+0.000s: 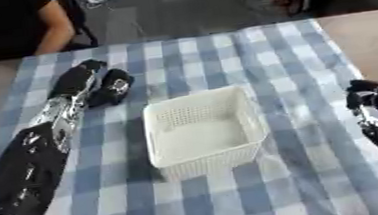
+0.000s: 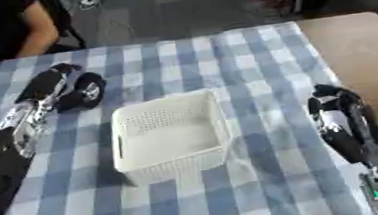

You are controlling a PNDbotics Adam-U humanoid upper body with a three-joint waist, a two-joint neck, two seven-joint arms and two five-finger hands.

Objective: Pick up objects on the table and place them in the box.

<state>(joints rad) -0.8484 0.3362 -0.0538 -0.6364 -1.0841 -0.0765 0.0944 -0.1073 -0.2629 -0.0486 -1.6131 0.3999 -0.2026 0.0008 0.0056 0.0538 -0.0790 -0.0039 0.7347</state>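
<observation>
White perforated box (image 1: pixel 202 130) sits mid-tabletop on the blue checked cloth (image 1: pixel 294 68). My left hand (image 1: pixel 102 86) lies beyond its far-left corner, fingers curled, holding nothing visible; my right hand (image 2: pixel 332 102) rests relaxed at right.

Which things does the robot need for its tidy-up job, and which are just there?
For the job:
white basket, which serves as the box
left hand
small dark thing next to it, which I cannot make out
right hand, idle at the right edge

Just there:
blue checked tablecloth
brown table
</observation>
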